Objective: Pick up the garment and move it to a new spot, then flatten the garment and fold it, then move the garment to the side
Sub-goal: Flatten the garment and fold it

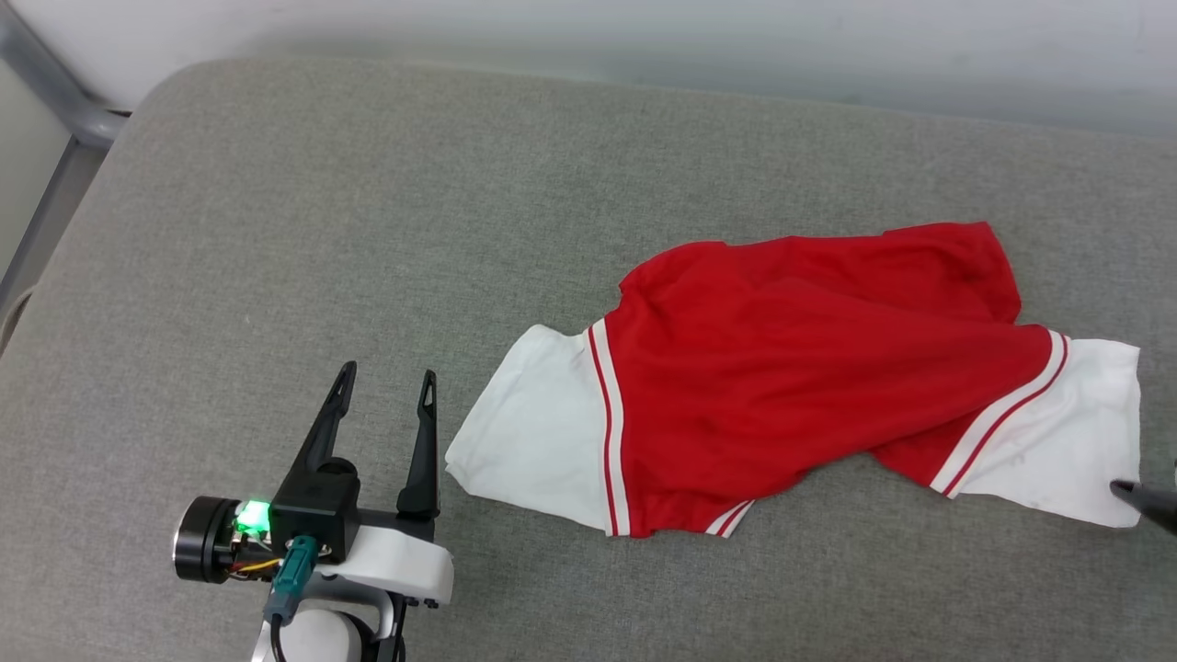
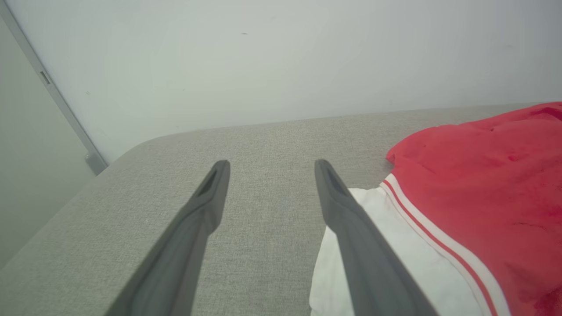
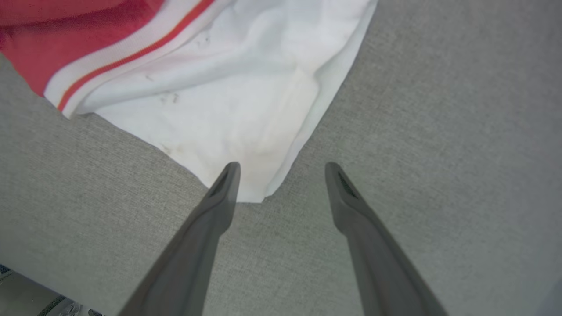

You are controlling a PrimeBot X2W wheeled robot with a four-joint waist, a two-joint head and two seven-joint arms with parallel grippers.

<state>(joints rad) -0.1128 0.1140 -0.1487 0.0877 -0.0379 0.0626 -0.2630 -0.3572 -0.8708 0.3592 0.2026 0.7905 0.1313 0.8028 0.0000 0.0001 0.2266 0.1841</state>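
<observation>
— Grip points first: where would you have taken the shirt point(image 1: 809, 368)?
— By the white sleeves, nearest the robot. The left end effector point(image 1: 388, 372) stood with fingers apart, empty, just beside the left sleeve point(image 1: 533, 432). The right end effector point(image 3: 282, 166), also spread and holding nothing, hung at the right sleeve point(image 3: 228, 96), whose corner showed between its fingers.
— And the handling?
— Light and limp, I judged: likely to sag and bunch, hardly fragile. It lay rumpled on the grey tabletop point(image 1: 276, 230), right of middle, red body creased.
— Anything in the way?
— Nothing seemed to block either arm. Beyond the far edge stood a pale wall point(image 1: 644, 37) and, far left, a metal frame point(image 1: 55, 83).
</observation>
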